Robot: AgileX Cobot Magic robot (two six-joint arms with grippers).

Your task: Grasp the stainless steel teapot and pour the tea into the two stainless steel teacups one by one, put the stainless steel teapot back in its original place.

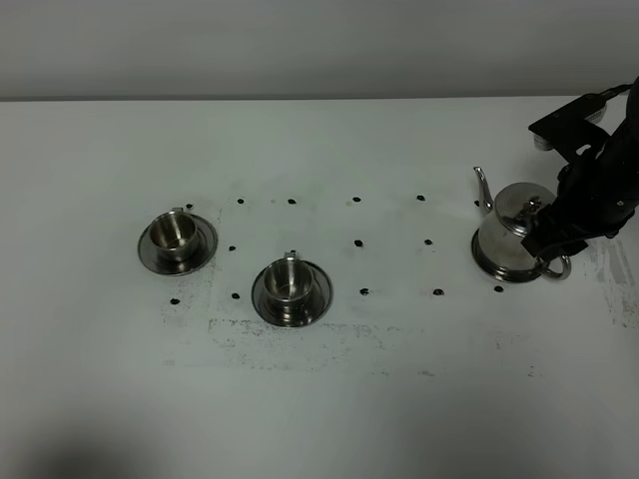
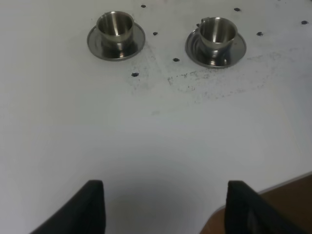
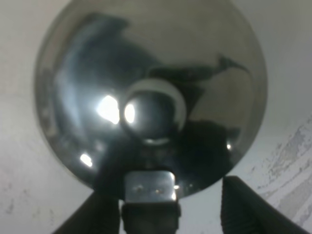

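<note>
The stainless steel teapot [image 1: 509,235] stands upright on the right of the white table, spout toward the back. My right gripper [image 1: 547,238] hangs over its loop handle. In the right wrist view the knobbed lid [image 3: 148,109] fills the picture, and my right gripper [image 3: 163,207] is open, one finger either side of the handle [image 3: 148,187] without touching it. The two stainless steel teacups [image 1: 174,234] [image 1: 288,281] sit on saucers at the left and centre. My left gripper [image 2: 163,207] is open and empty, well short of the cups [image 2: 115,24] [image 2: 218,30]. The tea is hidden.
Small black dots [image 1: 357,243] mark a grid across the table, and a scuffed grey patch [image 1: 329,334] lies in front of the centre cup. The table's near edge [image 2: 273,187] shows beside the left gripper, with brown floor beyond it.
</note>
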